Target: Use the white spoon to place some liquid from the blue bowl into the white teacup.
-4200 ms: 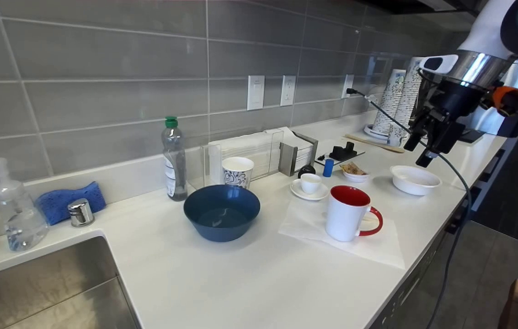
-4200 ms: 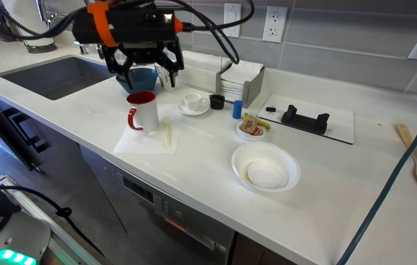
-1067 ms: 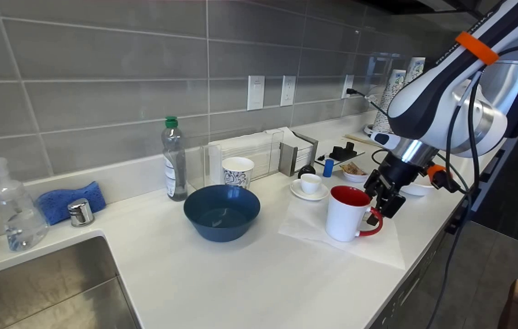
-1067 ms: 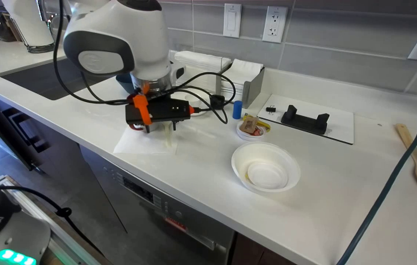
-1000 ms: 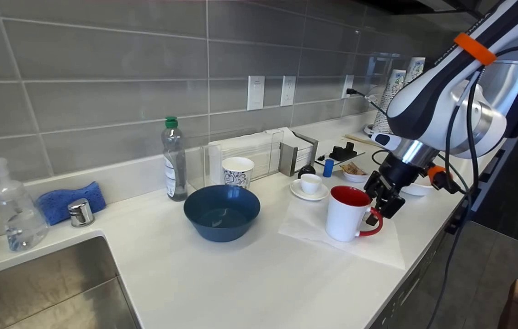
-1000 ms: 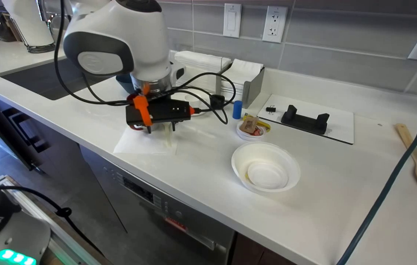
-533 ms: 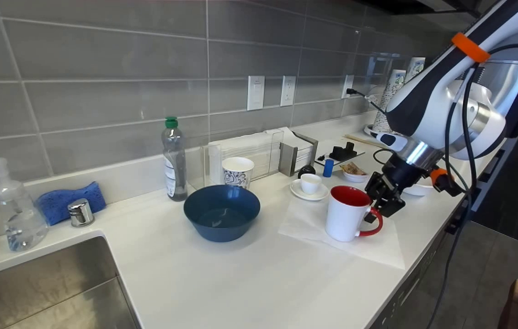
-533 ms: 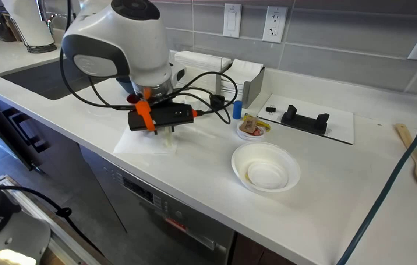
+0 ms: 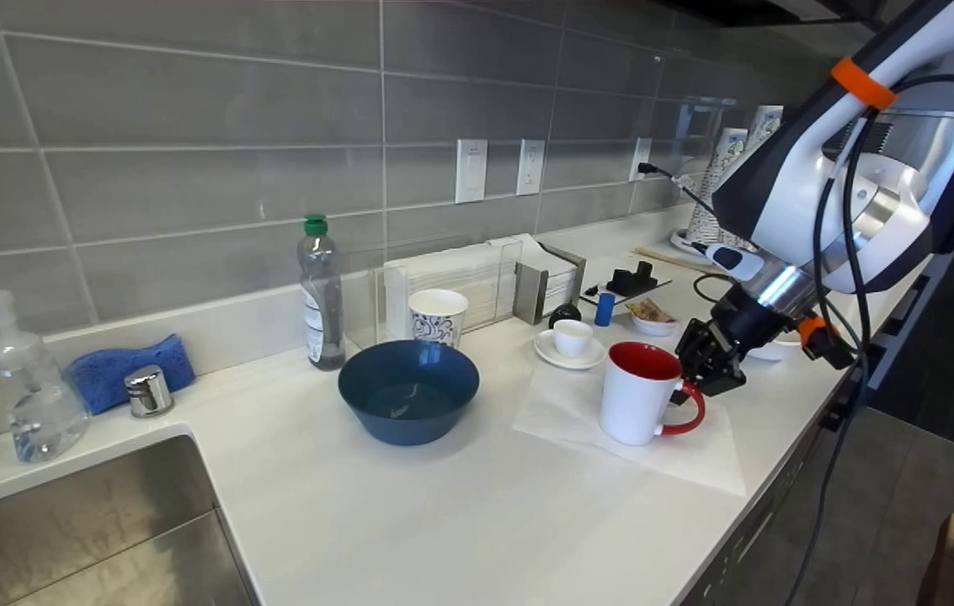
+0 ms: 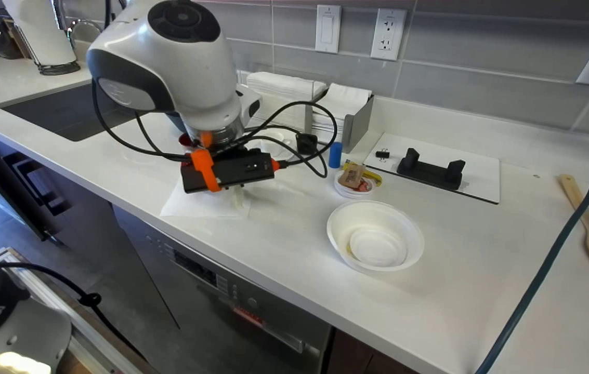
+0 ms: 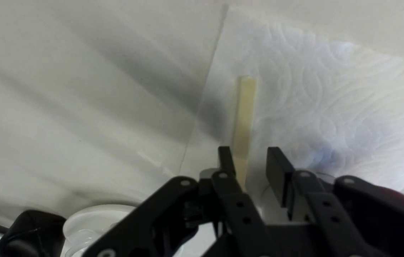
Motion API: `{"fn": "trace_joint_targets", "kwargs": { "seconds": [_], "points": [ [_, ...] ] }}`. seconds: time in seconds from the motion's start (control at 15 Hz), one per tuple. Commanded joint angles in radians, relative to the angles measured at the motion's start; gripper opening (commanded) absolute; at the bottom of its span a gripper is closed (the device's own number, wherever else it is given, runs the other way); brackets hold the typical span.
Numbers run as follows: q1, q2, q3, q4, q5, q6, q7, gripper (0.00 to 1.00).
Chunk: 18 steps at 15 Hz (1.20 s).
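The white spoon lies on a paper napkin; its pale slim handle [image 11: 244, 110] shows in the wrist view, and a bit of it [image 10: 239, 200] peeks out below the arm in an exterior view. My gripper [image 11: 250, 157] straddles the handle with its jaws partly apart. The handle sits nearer the left finger, and a gap remains on the right side. Under the gripper the spoon's bowl end is hidden. The blue bowl [image 9: 409, 396] stands on the counter with a glint inside. Farther back, the white teacup [image 9: 572, 337] sits upright on its saucer [image 9: 556, 358].
A tall white mug [image 9: 628, 404] with a red handle stands on the napkin [image 9: 569, 412], close beside the gripper. A shallow white bowl [image 10: 375, 241], a packet dish [image 10: 352, 189] and a blue cylinder [image 10: 335, 155] are nearby. A sink [image 9: 123, 522] opens at one end.
About four seconds ago the gripper was high above the counter; it has come down over the spoon. During the last second the wrist has tilted and the fingers have drawn closer together.
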Motion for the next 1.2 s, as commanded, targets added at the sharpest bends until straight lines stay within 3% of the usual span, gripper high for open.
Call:
{"fn": "trace_joint_targets", "kwargs": {
  "seconds": [0.0, 0.07, 0.13, 0.2, 0.33, 0.4, 0.6, 0.87, 1.13],
  "points": [
    [0.007, 0.009, -0.005, 0.018, 0.137, 0.003, -0.135, 0.32],
    [0.006, 0.012, -0.006, 0.022, 0.168, -0.003, -0.164, 0.35],
    [0.004, 0.016, -0.008, 0.027, 0.198, -0.012, -0.194, 0.21],
    [0.003, 0.021, -0.008, 0.031, 0.226, -0.017, -0.219, 0.33],
    [0.001, 0.030, -0.009, 0.036, 0.274, -0.032, -0.266, 0.25],
    [0.000, 0.035, -0.009, 0.038, 0.295, -0.043, -0.285, 0.14],
    [-0.001, 0.056, -0.008, 0.048, 0.349, -0.063, -0.344, 0.12],
    [-0.005, 0.083, -0.007, 0.062, 0.400, -0.067, -0.412, 0.28],
    [-0.008, 0.100, -0.007, 0.073, 0.422, -0.074, -0.452, 0.31]
  ]
}}
